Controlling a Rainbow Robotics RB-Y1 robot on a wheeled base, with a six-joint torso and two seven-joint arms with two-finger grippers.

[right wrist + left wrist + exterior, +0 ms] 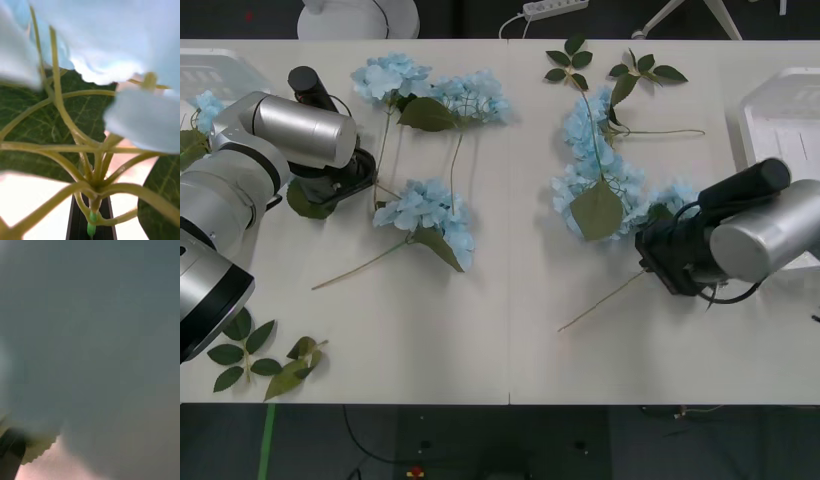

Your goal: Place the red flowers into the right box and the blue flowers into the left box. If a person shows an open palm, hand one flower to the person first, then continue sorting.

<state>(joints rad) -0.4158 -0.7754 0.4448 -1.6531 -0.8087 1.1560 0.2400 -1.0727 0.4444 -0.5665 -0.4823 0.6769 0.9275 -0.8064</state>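
Note:
Several blue flowers lie across the white table: two at the back left, one in the middle, a cluster right of centre. My right gripper is shut on the stem junction of a blue flower, just under its pale petals. My left gripper hovers low over a green leaf at the left; a blurred grey-green surface sits close to its camera. The left box holds one blue bloom. The right box sits at the far right. Red flowers are out of view.
Loose green leaf sprigs lie at the front left and at the back centre. A long bare stalk runs from my right gripper toward the table's front. A lamp base and a power strip sit beyond the back edge.

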